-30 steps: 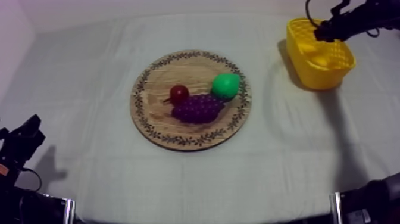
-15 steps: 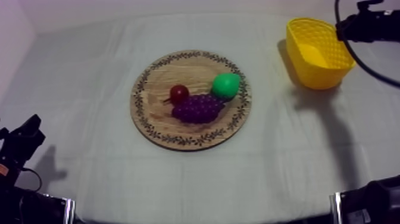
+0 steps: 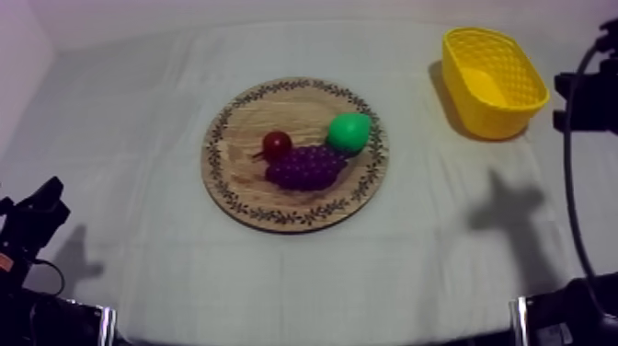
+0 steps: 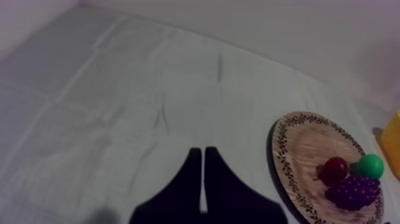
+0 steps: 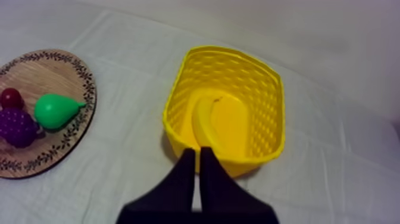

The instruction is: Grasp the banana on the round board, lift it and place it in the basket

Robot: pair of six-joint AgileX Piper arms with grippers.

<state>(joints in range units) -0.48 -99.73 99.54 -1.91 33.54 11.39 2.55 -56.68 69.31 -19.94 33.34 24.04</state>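
The banana [image 5: 206,121] lies inside the yellow basket [image 5: 262,107], curved along its floor. My right gripper [image 5: 194,154] hangs high up, just to the right of the basket, its fingers shut together as a narrow wedge with nothing in them. In the top view the basket [image 3: 515,101] stands at the far right, and my right arm [image 3: 587,90] is beside it at the table's right edge. The wooden board [image 3: 241,129] holds a green pear [image 3: 349,132], grapes [image 3: 308,167] and a small red fruit [image 3: 277,143]. My left gripper [image 4: 200,154] is shut and rests low at the left [image 3: 39,213].
Bare grey-white cloth [image 3: 441,230] lies between the board and the basket, with the right arm's shadow in front of the basket. The left wrist view takes in the board [image 4: 297,149] with its fruit, and a sliver of the basket [image 4: 393,143] beyond it.
My right arm has drawn back from over the basket toward the table's right edge, and its shadow has slid nearer across the cloth. The left arm has not moved.
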